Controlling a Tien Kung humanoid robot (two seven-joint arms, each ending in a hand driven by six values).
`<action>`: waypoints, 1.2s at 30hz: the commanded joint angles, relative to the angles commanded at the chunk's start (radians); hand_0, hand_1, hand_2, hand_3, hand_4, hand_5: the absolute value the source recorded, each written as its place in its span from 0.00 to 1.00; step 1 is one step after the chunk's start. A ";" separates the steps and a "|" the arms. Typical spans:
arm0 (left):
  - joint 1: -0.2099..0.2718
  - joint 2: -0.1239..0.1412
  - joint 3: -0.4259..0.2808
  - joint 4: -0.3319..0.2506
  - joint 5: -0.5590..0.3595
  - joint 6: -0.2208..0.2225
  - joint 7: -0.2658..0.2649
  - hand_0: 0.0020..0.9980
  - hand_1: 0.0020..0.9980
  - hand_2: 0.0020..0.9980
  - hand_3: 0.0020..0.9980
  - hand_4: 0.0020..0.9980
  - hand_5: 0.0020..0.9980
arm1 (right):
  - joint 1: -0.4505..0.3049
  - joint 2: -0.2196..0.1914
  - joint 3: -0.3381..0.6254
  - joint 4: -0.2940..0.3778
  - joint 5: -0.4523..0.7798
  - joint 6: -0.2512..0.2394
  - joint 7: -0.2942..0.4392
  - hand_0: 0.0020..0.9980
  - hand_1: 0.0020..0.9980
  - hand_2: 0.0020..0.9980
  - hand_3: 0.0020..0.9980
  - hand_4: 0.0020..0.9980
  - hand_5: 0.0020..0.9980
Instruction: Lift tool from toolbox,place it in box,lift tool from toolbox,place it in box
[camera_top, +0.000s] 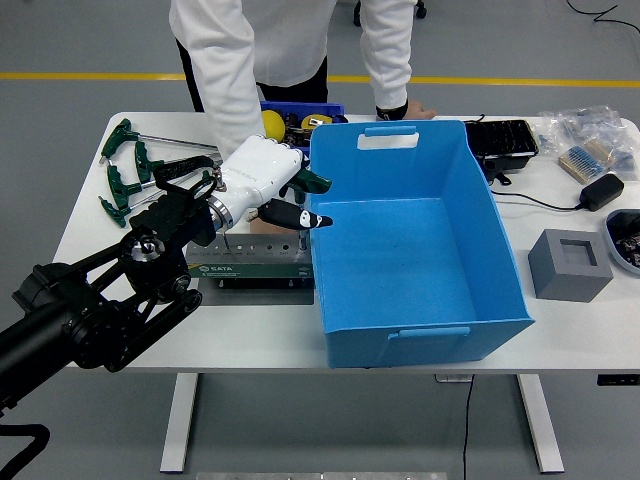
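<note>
Near the bench's (130, 350) front edge sits the grey-green toolbox (252, 268), tight against the left wall of the open blue box (415, 240). Above its far side the left hand (262, 180) curls its fingers around a green T-handle tool (308, 182); the handle juts right from the fingers toward the box's rim, its shaft partly hidden. Beyond, at the far edge, a person's hand (412, 110) rests on the bench.

Left hand (262, 180) reaches in, fingers (292, 214) curled around a green handle
</note>
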 joint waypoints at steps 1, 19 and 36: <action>-0.001 -0.001 0.002 0.003 0.000 0.006 0.003 0.29 0.15 0.19 0.27 1.00 0.78 | 0.000 0.000 -0.001 0.000 0.001 0.000 0.000 0.72 0.67 0.76 0.71 0.90 0.87; -0.010 -0.008 0.012 0.033 0.000 0.000 0.018 0.22 0.07 0.11 0.15 1.00 0.80 | 0.002 -0.002 0.009 0.000 -0.006 -0.003 0.001 0.72 0.67 0.76 0.72 0.91 0.86; -0.008 -0.008 0.025 0.056 0.000 0.036 0.026 0.18 0.00 0.03 0.04 1.00 0.80 | -0.002 0.000 0.008 0.000 -0.007 -0.005 -0.001 0.72 0.67 0.76 0.72 0.91 0.86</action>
